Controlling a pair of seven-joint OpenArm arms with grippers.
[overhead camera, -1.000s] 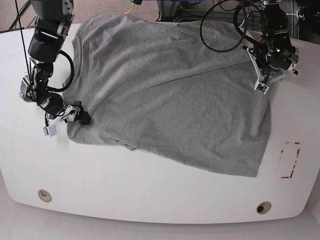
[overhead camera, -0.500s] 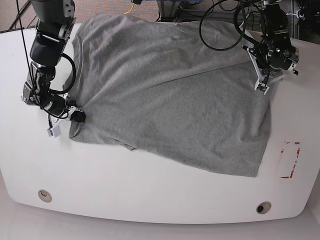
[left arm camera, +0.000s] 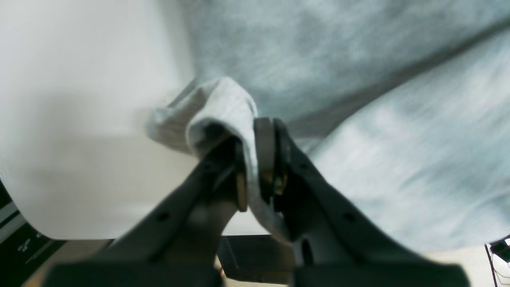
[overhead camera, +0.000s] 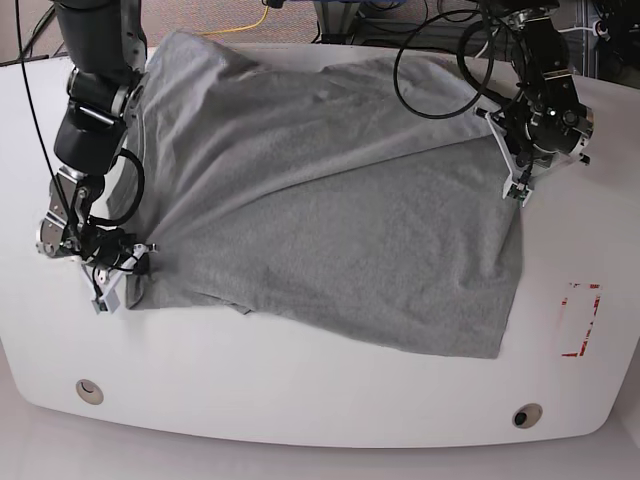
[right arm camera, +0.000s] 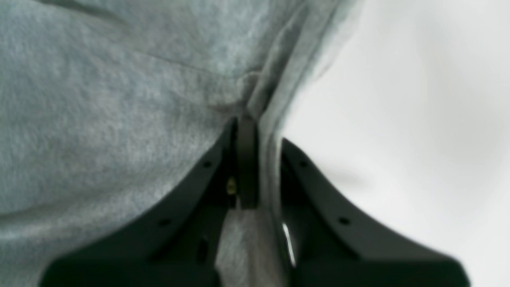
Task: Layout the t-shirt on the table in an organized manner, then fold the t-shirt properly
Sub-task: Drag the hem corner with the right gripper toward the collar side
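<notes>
The grey t-shirt lies spread over the middle and upper part of the white surface, with its blank side up and a long diagonal crease across it. One corner hangs toward 5 o'clock, near the red tape outline but not touching it.

The right gripper is at about 8 o'clock of the shirt, low over the surface at the cloth's lower left corner. In the right wrist view its jaws are closed tight on the edge of the fabric; the cloth runs up from the jaws toward 12 o'clock and fills the side toward 9 o'clock, and bare surface lies toward 3 o'clock.

The left gripper is at about 2 o'clock of the shirt, at its right edge. In the left wrist view its jaws are pressed together on a small bunched fold of the shirt, which stands up just above the fingertips. The rest of the cloth stretches away toward 1 and 3 o'clock.
</notes>
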